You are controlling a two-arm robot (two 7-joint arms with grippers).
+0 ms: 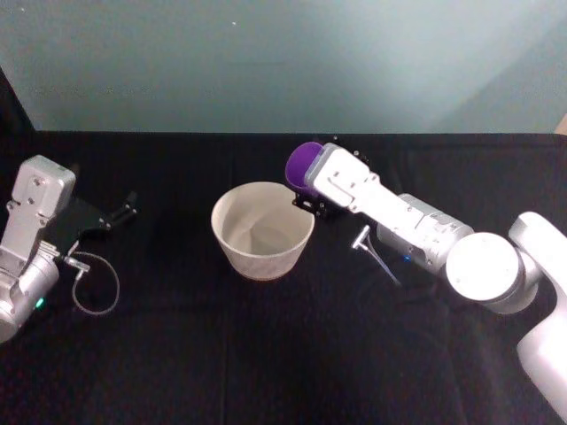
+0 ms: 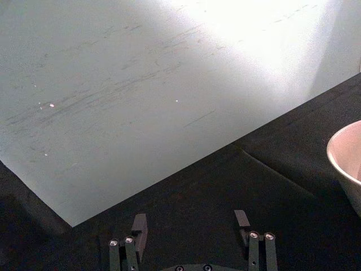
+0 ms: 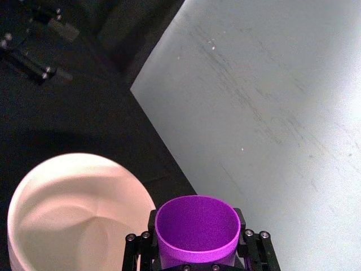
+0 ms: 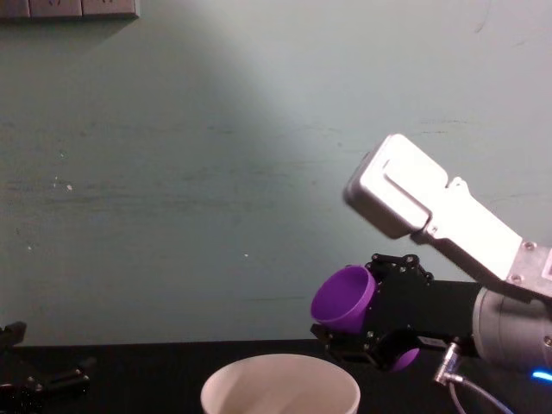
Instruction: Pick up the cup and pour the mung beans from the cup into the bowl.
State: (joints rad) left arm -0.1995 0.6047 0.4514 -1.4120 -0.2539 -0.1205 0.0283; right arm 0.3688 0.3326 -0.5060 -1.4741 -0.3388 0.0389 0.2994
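My right gripper point(image 1: 312, 189) is shut on the purple cup point(image 1: 304, 164), holding it in the air just beyond the right rim of the cream bowl point(image 1: 262, 232). In the chest view the cup point(image 4: 343, 299) is tilted, its mouth facing up and to the left, above the bowl point(image 4: 280, 390). The right wrist view looks into the cup point(image 3: 197, 227), held between the two fingers point(image 3: 151, 221); its inside shows plain purple. The mung beans are out of view. My left gripper point(image 1: 113, 216) is held open above the table at far left, away from the bowl.
A black cloth point(image 1: 266, 354) covers the table, and a pale wall point(image 1: 283, 62) stands close behind it. A thin cable loop point(image 1: 96, 285) lies by the left arm. The bowl's edge point(image 2: 345, 161) shows in the left wrist view.
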